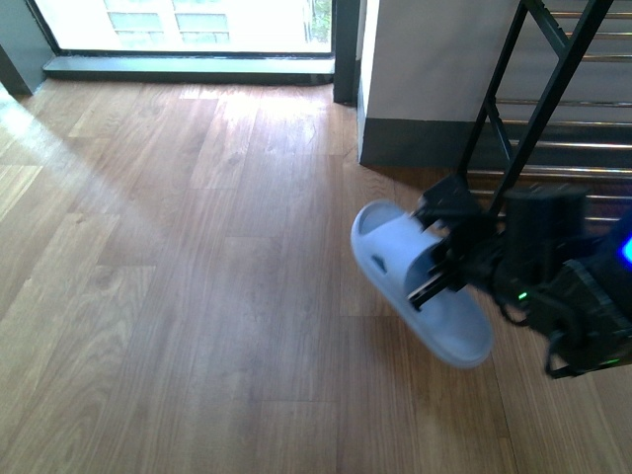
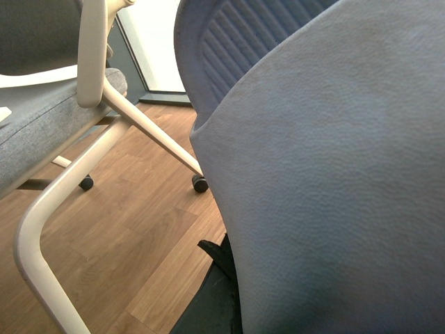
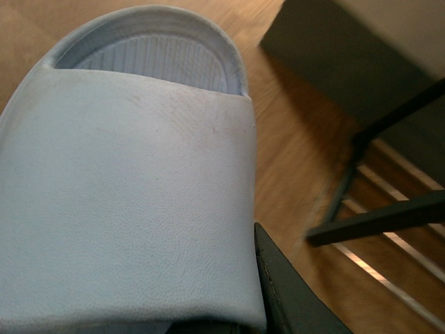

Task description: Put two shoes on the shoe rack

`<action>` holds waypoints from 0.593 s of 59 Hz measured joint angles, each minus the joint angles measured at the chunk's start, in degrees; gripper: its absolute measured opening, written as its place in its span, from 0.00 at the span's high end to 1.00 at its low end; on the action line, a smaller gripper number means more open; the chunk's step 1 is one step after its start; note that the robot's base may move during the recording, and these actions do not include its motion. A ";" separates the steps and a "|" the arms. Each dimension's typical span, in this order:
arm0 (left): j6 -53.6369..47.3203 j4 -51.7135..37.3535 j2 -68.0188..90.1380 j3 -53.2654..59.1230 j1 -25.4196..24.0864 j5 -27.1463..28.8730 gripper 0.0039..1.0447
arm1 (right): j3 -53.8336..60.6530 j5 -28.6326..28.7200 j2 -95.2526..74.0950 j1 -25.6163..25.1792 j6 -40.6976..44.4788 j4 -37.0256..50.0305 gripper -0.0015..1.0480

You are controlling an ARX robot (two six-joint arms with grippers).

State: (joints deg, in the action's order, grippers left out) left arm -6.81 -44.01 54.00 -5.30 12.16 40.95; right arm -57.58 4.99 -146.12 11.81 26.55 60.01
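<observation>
A pale blue slide (image 1: 420,281) hangs tilted above the wood floor, just in front of the shoe rack (image 1: 553,99), whose black frame and chrome bars stand at the right. My right gripper (image 1: 439,269) is shut on its strap. In the right wrist view that slide (image 3: 125,174) fills the left side, one dark finger (image 3: 281,292) lies against the strap's edge, and the rack (image 3: 379,223) is close beyond. In the left wrist view my left gripper (image 2: 299,303) is shut on another pale blue slide (image 2: 327,174), which fills most of the picture. One dark finger (image 2: 217,261) shows beside it. The left arm is out of the front view.
A white wall corner with a dark skirting (image 1: 425,138) stands left of the rack. A window with a dark sill (image 1: 188,64) runs along the far side. An office chair with a white frame (image 2: 90,69), grey seat and castors (image 2: 200,184) is near the left arm.
</observation>
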 joint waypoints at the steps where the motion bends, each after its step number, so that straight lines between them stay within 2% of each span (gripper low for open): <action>1: 0.00 0.00 0.00 0.00 0.00 0.00 0.98 | 2.56 0.28 3.41 -0.46 0.39 0.00 0.99; 6: 0.00 0.00 0.00 0.00 0.00 0.00 0.98 | 11.04 1.01 15.50 -1.57 1.79 -0.31 0.99; 16: 0.00 0.00 0.00 0.00 0.00 0.00 0.98 | 26.51 4.76 42.16 -2.05 3.32 -7.10 0.99; 35: 0.00 0.00 0.00 0.00 0.00 0.00 0.98 | 39.91 8.81 81.33 -1.16 2.78 -23.50 0.99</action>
State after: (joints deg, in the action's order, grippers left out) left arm -6.81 -44.01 54.00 -5.30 12.16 40.95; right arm -17.67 13.80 -64.79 10.66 29.32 36.51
